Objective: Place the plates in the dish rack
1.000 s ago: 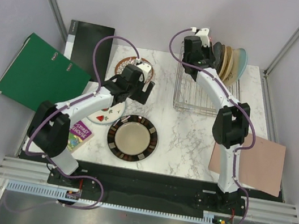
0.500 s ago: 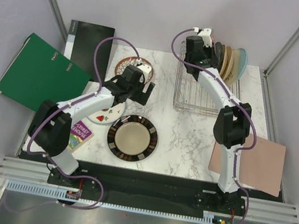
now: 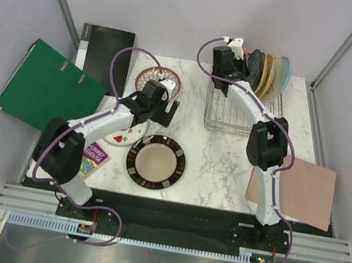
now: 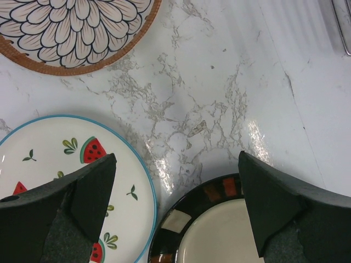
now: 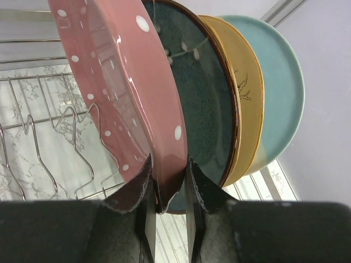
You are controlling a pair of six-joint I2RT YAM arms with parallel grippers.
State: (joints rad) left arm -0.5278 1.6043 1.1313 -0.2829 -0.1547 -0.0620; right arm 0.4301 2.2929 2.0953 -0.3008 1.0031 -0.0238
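My right gripper point(image 5: 167, 164) is shut on the lower rim of the pink plate with white dots point(image 5: 126, 82), holding it on edge over the far end of the wire dish rack point(image 3: 233, 111), beside the plain plates standing there. My left gripper point(image 4: 178, 164) is open and empty, low over the marble between the white fruit plate point(image 4: 55, 159) and the dark-rimmed cream-centred plate point(image 4: 219, 230). The brown petal-lattice plate point(image 4: 77, 27) lies flat beyond them. In the top view the left gripper point(image 3: 166, 106) sits between the brown plate point(image 3: 152, 73) and the dark-rimmed plate point(image 3: 156, 160).
A dark plate point(image 5: 208, 98), a cream plate point(image 5: 247, 93) and a teal plate point(image 5: 279, 82) stand in the rack behind the pink one. A green binder point(image 3: 48, 86), a black folder point(image 3: 106, 45) and a book point(image 3: 94, 158) lie at the left. A pinkish-tan board point(image 3: 307, 194) lies at the right.
The right gripper has shifted slightly down with the pink plate in it. The left gripper has drifted a little toward the near side.
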